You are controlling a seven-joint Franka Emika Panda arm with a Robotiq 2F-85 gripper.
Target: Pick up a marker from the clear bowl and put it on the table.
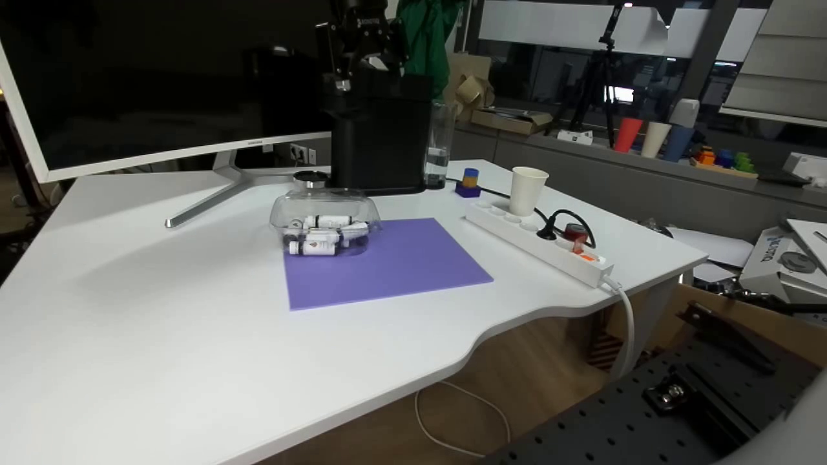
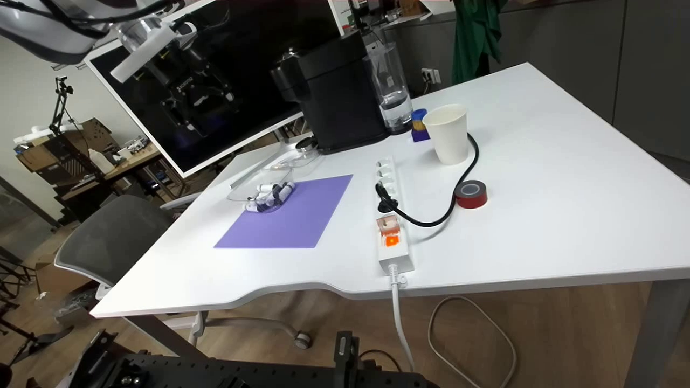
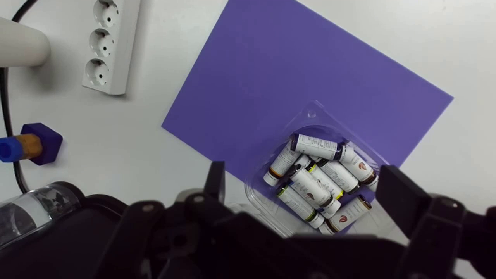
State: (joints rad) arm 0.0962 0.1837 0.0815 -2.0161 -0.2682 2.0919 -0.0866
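Note:
Several short whitish markers lie in a heap, one on top (image 3: 312,188), in the clear bowl (image 3: 254,199). The markers (image 1: 314,248) and bowl (image 1: 284,210) also show in an exterior view, the bowl partly on the purple mat. The markers (image 2: 285,192) and bowl (image 2: 242,189) show in the exterior view too. The white table (image 1: 161,323) bears them. My gripper (image 2: 216,114) is open and empty, high above the table. In the wrist view its fingertips (image 3: 302,190) stand wide apart on both sides of the bowl's picture, well above it. Its lower parts hide the bowl's near end.
The purple mat (image 1: 400,271) lies under part of the bowl. A tall black machine (image 1: 381,142) and a monitor (image 1: 161,77) stand behind. A power strip (image 1: 543,242), white cup (image 1: 526,192), red tape roll (image 2: 471,195) and small purple-blue block (image 3: 42,143) lie to the side.

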